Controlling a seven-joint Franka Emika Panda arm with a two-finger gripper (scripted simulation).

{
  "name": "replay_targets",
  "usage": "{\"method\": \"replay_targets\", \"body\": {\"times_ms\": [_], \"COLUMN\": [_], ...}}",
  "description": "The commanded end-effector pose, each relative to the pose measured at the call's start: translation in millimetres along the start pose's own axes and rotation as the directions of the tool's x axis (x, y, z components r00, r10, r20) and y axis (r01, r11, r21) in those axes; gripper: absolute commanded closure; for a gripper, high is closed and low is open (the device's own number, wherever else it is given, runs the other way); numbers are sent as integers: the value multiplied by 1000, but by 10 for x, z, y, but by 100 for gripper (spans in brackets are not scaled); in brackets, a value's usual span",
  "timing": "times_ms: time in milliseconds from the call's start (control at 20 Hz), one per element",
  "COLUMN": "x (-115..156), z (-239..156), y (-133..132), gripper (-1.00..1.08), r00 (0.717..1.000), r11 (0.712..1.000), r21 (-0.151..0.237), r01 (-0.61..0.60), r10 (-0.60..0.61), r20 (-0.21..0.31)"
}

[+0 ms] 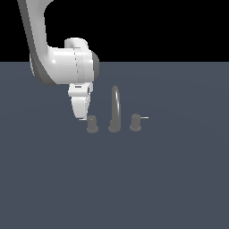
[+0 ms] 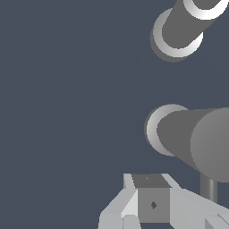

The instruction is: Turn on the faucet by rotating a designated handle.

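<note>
Just beside handle (image 1: 92, 123), gripper (image 1: 81, 117) low; open floor (image 1: 134, 188) around.

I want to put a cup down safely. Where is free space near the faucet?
The floor in front of the faucet is bare, also beyond the knob on the exterior view's right. It is crowded at the handle, where the claw hangs close beside it.

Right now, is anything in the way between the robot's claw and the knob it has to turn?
Nothing visible: the gripper hangs right beside the handle, on the exterior view's left, and the spout stands beyond it.
</note>
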State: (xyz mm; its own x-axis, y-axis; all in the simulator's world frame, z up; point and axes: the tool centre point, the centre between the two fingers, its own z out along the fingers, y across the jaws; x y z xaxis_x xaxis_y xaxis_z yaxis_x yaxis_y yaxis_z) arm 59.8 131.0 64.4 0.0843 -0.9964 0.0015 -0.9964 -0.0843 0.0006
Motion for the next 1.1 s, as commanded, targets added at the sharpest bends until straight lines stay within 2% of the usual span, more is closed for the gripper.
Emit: {"method": "replay_targets", "body": {"times_ms": [0, 250, 750, 850, 1050], "x": [7, 8, -168, -107, -99], "z": [15, 14, 14, 13, 14], "y": [-21, -20, 284, 207, 334], "gripper": [108, 108, 108, 108, 108], "r00": [1000, 1000, 1000, 1000, 1000], "r11": [1000, 1000, 1000, 1000, 1000], "r21": [1, 1, 1, 10, 7], "r01": [-8, -8, -8, -15, -13], "r10": [8, 8, 8, 15, 13], "r20": [1, 1, 1, 2, 2]}}
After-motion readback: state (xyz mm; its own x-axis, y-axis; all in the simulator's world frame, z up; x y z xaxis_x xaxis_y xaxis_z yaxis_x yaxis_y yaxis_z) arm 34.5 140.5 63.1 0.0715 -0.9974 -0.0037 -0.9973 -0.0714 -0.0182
